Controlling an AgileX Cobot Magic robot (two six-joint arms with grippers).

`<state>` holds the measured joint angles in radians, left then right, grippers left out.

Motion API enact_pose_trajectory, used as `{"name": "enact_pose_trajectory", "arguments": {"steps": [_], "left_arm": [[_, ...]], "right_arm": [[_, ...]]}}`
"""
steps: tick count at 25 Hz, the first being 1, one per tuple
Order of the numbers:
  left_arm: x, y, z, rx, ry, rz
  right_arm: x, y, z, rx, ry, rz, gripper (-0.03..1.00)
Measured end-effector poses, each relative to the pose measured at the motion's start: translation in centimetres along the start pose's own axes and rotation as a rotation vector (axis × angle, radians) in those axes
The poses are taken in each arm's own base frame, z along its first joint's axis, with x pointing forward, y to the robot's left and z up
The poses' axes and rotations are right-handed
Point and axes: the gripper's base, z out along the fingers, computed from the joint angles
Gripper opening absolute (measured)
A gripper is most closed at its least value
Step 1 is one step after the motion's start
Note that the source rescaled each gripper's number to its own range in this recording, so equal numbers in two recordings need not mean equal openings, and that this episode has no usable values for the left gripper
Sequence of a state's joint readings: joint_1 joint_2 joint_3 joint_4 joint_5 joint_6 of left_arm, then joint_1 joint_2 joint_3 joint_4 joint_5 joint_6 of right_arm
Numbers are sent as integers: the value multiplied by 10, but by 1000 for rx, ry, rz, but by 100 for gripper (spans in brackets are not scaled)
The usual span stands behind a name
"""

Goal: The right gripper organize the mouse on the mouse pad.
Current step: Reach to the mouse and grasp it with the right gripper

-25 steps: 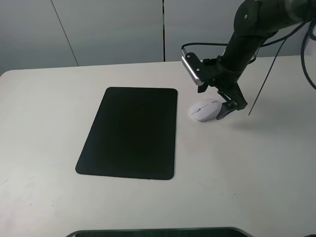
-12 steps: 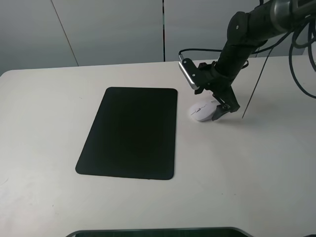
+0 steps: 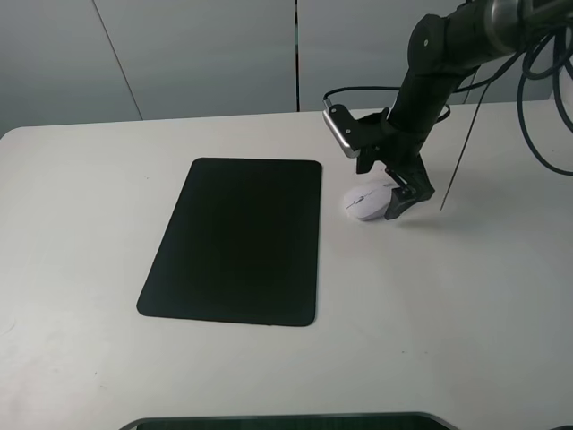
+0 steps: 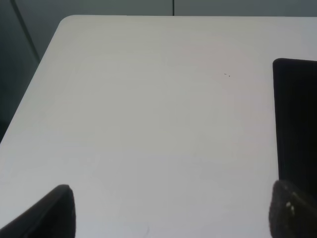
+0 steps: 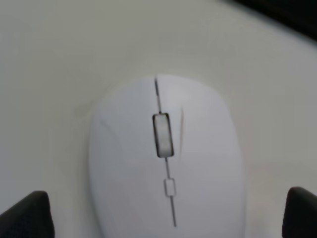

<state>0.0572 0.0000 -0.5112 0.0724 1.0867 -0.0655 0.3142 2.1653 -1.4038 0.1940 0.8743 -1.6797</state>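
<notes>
Your right gripper [image 3: 389,199] straddles the mouse [image 3: 363,201], jaws spread, seemingly not yet clamped; the mouse lies beside the mouse pad [image 3: 237,242]; placement is outstanding.

High camera overlooks table [image 3: 448,305]; right wrist close above mouse [image 5: 166,163]; left wrist catches mouse pad [image 4: 297,119] edge.

The claw [image 3: 392,202] has edged sideways toward the mouse [image 3: 365,201], so the mouse now sits deeper between its spread fingers. The arm behind the claw has swung more upright.
</notes>
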Motion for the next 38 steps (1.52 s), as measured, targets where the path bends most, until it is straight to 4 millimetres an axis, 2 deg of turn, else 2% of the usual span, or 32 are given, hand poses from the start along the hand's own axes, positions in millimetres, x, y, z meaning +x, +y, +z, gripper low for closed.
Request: {"name": "enact_pose_trajectory", "arguments": {"steps": [16,24,26,27,28,30,31,38], "left_arm": [[0,0,0,0,0,0],[0,0,0,0,0,2],[0,0,0,0,0,4],[0,0,0,0,0,6],[0,0,0,0,0,6],[0,0,0,0,0,11],[0,0,0,0,0,11],[0,0,0,0,0,11]], "right_arm": [[0,3,9,-43,57,-39,100],[-7,3,14,-55,59,-56,98],[-6,3,15,-56,59,-55,88],[-6,3,15,-57,59,-55,78],[-6,3,16,-59,59,-54,62],[-8,4,18,-64,59,-57,26],[-8,4,18,-67,59,-55,2],[-9,4,18,-68,61,-16,0]]}}
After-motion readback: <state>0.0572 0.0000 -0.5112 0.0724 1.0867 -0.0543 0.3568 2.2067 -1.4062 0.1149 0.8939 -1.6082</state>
